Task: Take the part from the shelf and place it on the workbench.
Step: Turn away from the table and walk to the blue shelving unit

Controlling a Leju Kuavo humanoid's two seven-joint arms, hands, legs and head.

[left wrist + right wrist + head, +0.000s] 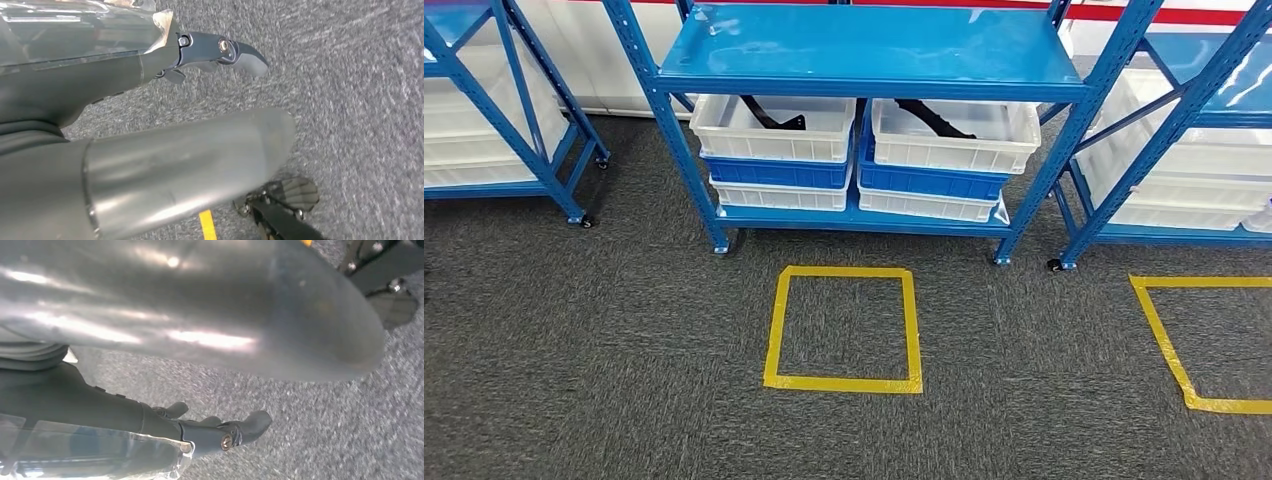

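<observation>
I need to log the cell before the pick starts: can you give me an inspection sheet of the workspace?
Surface: grey carpet floor; workbench not seen.
Job's things: black parts in left white bin and right white bin on the blue shelf.
Clutter: nothing seen.
Hands: left hand and right hand hold nothing, over carpet.
Cables: nothing seen.
Surroundings: yellow tape square; neighbouring blue racks.

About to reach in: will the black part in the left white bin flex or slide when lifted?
The black part looks like a rigid, bent arm, so probably stiff. It leans on the left white bin wall, so it may swing or tip if gripped at one end.
</observation>
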